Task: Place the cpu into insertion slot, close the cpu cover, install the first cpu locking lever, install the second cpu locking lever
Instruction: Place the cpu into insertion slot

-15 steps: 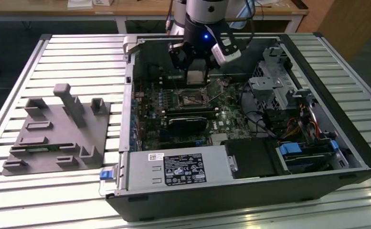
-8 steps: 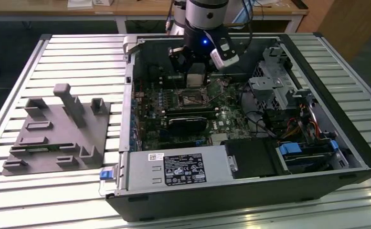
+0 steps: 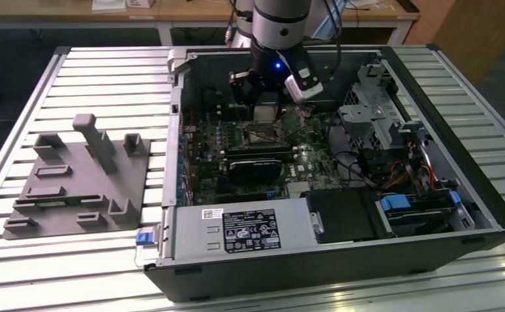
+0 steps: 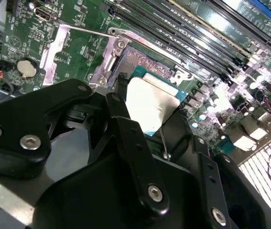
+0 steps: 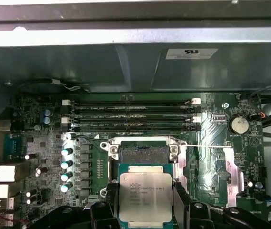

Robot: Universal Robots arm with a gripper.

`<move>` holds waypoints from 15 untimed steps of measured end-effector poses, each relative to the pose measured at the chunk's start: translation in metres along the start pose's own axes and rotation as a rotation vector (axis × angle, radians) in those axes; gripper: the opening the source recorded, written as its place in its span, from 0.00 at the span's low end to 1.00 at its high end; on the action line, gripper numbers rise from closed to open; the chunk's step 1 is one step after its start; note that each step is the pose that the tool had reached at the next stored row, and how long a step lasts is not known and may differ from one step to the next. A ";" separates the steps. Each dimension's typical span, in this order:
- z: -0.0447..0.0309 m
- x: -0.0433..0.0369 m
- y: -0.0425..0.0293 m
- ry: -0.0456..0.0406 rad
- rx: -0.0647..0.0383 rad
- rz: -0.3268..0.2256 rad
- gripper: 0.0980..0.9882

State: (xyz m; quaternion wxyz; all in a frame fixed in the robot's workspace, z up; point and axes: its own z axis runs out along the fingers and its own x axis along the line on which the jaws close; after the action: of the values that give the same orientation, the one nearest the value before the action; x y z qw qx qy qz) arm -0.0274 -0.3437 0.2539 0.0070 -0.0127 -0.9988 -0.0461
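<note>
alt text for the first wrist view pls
The claw grips the cpu, a silvery square chip, by two opposite edges over a green motherboard. Just past it lies the insertion slot in its metal frame, with long black memory slots beyond.

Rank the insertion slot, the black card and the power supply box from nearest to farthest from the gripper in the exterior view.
1. insertion slot, right under the gripper, which holds the cpu.
2. black card, mid-board.
3. power supply box, at the case's near edge.
</note>
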 end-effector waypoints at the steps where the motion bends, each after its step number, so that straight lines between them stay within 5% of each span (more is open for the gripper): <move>1: 0.0018 0.0000 -0.0001 -0.0001 0.000 0.000 0.50; 11: 0.0071 -0.0001 -0.0005 -0.0002 0.000 0.002 0.50; 15: 0.0075 -0.0001 -0.0005 -0.0053 -0.001 0.058 0.50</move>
State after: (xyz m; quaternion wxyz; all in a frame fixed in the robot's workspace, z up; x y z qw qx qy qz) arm -0.0274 -0.3435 0.2464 0.0057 -0.0419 -0.9980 -0.0462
